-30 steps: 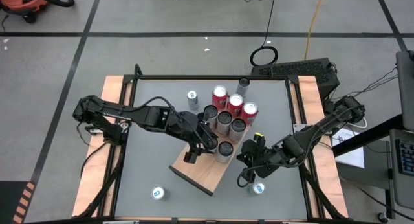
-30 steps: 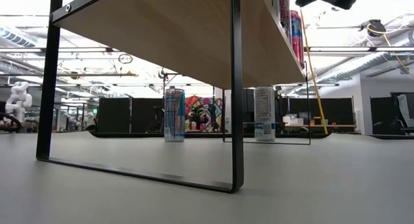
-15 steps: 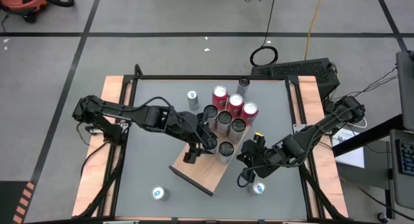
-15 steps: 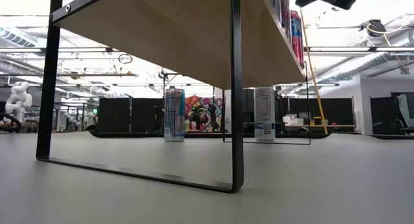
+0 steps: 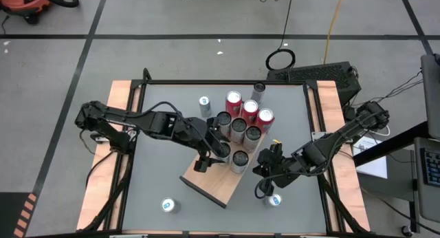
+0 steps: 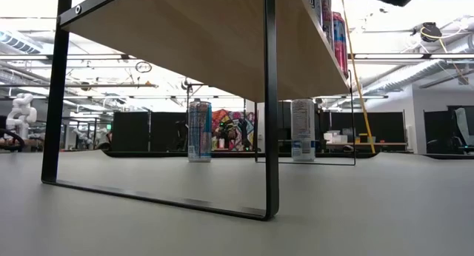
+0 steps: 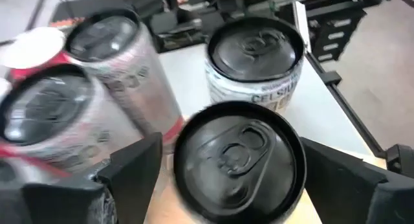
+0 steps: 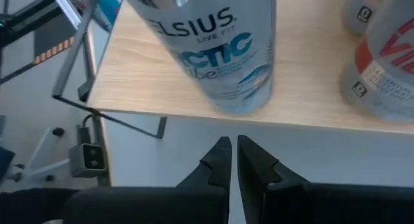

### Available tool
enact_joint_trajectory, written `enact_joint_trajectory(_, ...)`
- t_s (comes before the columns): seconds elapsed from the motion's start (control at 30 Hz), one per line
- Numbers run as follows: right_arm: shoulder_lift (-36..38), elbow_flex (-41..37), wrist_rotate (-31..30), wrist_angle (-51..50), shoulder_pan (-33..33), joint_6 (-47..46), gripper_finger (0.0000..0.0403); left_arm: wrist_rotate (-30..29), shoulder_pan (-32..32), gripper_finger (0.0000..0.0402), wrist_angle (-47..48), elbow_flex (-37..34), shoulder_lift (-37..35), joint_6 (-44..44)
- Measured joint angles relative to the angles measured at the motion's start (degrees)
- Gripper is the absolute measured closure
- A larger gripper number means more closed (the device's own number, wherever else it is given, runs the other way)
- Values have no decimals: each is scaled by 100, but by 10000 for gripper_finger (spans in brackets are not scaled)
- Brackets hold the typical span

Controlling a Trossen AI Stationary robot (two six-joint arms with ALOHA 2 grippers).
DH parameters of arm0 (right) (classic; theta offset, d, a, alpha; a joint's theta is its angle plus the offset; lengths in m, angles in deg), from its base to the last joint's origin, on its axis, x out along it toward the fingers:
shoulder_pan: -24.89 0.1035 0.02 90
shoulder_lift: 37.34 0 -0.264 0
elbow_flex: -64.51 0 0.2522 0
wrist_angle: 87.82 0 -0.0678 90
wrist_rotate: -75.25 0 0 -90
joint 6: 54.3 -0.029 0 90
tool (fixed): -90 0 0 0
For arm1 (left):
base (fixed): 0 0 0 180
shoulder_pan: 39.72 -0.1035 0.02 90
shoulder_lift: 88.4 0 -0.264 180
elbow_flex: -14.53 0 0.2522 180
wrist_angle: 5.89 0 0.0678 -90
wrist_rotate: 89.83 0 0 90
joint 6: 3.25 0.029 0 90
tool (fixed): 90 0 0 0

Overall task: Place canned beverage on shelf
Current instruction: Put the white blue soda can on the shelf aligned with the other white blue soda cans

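Two grippers at the shelf (image 5: 218, 184), left gripper (image 7: 226, 179) with fingers spread either side of a black-topped can (image 7: 238, 160) standing on the board among other cans (image 5: 242, 117), right gripper (image 8: 231, 160) pinched together, empty, beside the board's edge.

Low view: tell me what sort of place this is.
Probably an open-plan robotics lab or workshop: exposed ceiling ducts, dark partition panels beyond the table, and a colourful mural behind the shelf.
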Motion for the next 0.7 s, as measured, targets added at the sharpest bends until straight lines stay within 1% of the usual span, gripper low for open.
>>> enact_joint_trajectory(0.17, 309, 0, 13, -85, -2, -148, 403, -281, 0, 59, 114, 0, -247, -28)
enact_joint_trajectory(0.33, 688, 1, 13, -102, -2, 121, 403, -421, 73, 59, 310, 2, -605, -112)
enact_joint_trajectory(0.43, 900, 4, 11, -187, -2, 294, 403, -451, 156, 59, 377, 6, -828, -354)
enact_joint_trajectory(0.53, 1057, 4, 10, -370, -2, 409, 403, -550, 206, 59, 714, 9, -967, -723)
enact_joint_trajectory(0.7, 1174, 4, 5, -748, -2, 509, 403, -843, 223, 59, 1557, 9, -912, -1203)
